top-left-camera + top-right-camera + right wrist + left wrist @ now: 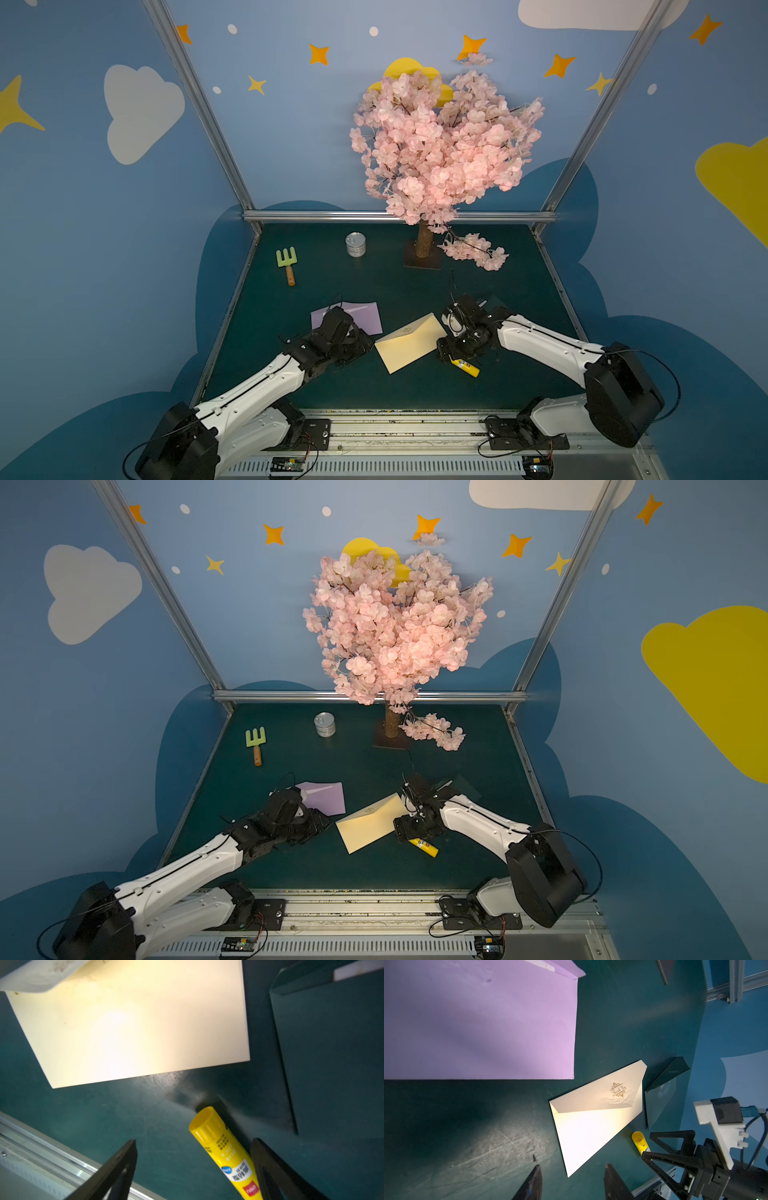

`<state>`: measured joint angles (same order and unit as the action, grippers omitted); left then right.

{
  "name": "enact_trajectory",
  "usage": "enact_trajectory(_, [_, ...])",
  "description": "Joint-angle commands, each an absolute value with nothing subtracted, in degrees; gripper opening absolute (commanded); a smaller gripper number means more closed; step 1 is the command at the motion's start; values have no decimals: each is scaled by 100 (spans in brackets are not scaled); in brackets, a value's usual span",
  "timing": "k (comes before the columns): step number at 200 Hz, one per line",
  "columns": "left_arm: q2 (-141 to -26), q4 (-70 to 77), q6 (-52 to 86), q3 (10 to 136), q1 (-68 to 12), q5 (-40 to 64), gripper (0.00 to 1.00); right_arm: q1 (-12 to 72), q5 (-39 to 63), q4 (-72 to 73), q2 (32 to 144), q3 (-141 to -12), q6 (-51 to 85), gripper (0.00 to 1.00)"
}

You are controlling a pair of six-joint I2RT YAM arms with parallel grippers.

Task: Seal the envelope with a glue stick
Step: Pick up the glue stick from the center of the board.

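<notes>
Both right fingers flank the glue stick, lying just beside one.

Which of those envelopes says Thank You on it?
The cream envelope between the purple envelope and the dark green envelope; gold lettering sits on its flap.

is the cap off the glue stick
No, the yellow cap is fitted on the end of the glue stick, which lies on the green mat.

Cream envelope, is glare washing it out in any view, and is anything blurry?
Right wrist view: a bright hotspot bleaches the cream envelope; the glue stick looks slightly soft. Left wrist view: milder glare on the envelope. Both top views: evenly lit.
</notes>
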<state>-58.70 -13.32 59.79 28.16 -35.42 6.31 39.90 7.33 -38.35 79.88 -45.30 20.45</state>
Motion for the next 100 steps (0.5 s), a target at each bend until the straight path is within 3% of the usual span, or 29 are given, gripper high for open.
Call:
enact_trajectory(1, [-5980,-1235,5950,2890,-3555,729,50,4082,470,-4192,8109,-4448,2051,89])
enact_trajectory(60, [-5925,-1246,5959,2831,-3582,694,50,4349,182,-4294,8385,-4278,2574,86])
enact_trajectory(100, [-5890,-1230,5998,2797,-3578,666,50,4528,-4,-4586,8327,-4331,2965,69])
